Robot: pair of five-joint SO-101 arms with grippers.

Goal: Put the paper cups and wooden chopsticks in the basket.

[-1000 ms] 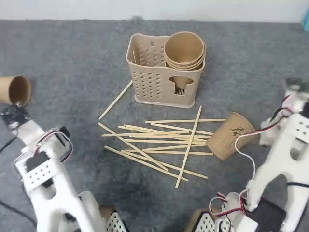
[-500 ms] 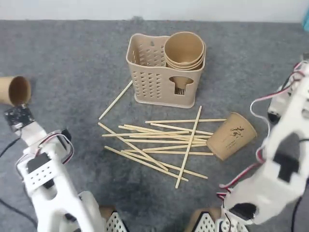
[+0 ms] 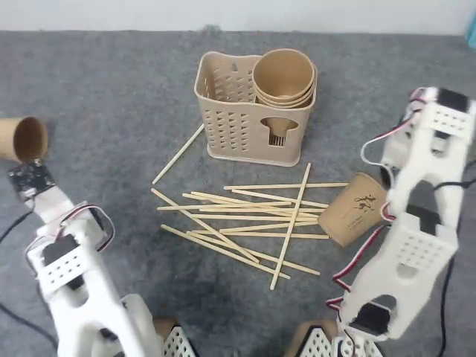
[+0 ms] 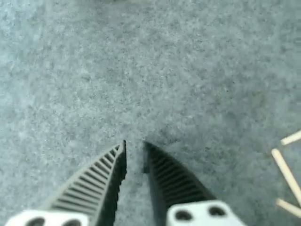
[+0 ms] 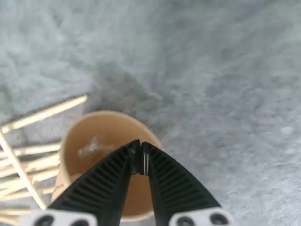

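The tan basket (image 3: 230, 123) stands at the back centre with stacked paper cups (image 3: 284, 76) in one compartment. Several wooden chopsticks (image 3: 245, 219) lie scattered on the grey carpet in front of it. One paper cup (image 3: 359, 210) lies on its side at the right end of the chopsticks. My right gripper (image 5: 141, 157) is shut and empty, hanging just over that cup's open mouth (image 5: 101, 153). Another paper cup (image 3: 22, 139) lies at the far left. My left gripper (image 4: 134, 147) hovers over bare carpet, its fingers close together and holding nothing.
The right arm (image 3: 416, 223) rises along the right side, next to the lying cup. At the lower left stands the left arm (image 3: 67, 260). One chopstick (image 3: 178, 154) lies apart, left of the basket. Chopstick ends (image 4: 287, 165) show near the left gripper.
The right arm has swung in from the right edge toward the middle and now stands over the lying cup. The left arm has barely shifted.
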